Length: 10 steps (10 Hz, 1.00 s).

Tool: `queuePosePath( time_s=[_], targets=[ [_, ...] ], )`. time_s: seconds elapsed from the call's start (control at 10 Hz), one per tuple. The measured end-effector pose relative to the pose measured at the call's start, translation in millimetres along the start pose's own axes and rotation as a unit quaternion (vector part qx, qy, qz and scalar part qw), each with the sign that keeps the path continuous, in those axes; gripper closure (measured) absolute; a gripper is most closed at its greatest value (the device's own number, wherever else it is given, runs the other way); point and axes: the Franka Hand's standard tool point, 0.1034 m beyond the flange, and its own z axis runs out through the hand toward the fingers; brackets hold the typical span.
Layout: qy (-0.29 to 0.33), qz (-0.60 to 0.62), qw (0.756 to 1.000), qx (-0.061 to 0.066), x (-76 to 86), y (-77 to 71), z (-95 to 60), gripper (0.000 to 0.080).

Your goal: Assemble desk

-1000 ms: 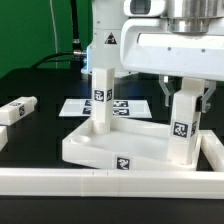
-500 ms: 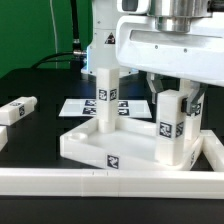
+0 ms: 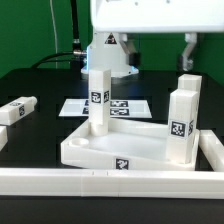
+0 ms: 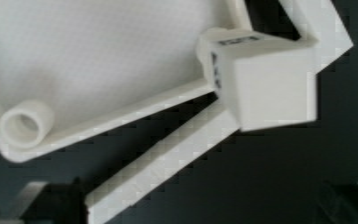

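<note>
**Three legs upright in slab; pincer clear**

Loose leg (image 3: 17, 109) lies at the counter's (image 3: 40, 85) left edge. Desk slab (image 3: 110, 147) sits centrally, legs standing at rear-left (image 3: 98, 98) and right (image 3: 181, 120) corners. Pincer (image 3: 160, 48) raised above, spread wide, holding nothing.

The arm (image 3: 150, 20) is cut off by the exterior view's upper edge; both fingers show there, spread wide; the slab (image 4: 87, 60) runs past the wrist view's edge; the leg (image 4: 265, 85) is blurred there, its tag illegible.
</note>
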Motion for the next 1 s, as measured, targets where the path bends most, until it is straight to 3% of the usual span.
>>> queuePosePath(
  time_s=[0.1,0.3,0.7,0.8,1.0],
  targets=[
    [0.003,-0.001,1.0,0.0,6.7,9.1,-2.8,0.0151],
    [0.002,-0.007,1.0,-0.001,2.5,4.4,0.5,0.015],
    [0.003,-0.019,1.0,-0.003,4.3,10.7,2.7,0.015],
    [0.011,-0.054,0.998,-0.004,7.6,41.2,10.1,0.015],
    [0.018,-0.085,0.996,-0.022,19.8,106.6,22.4,0.015]
  ],
)
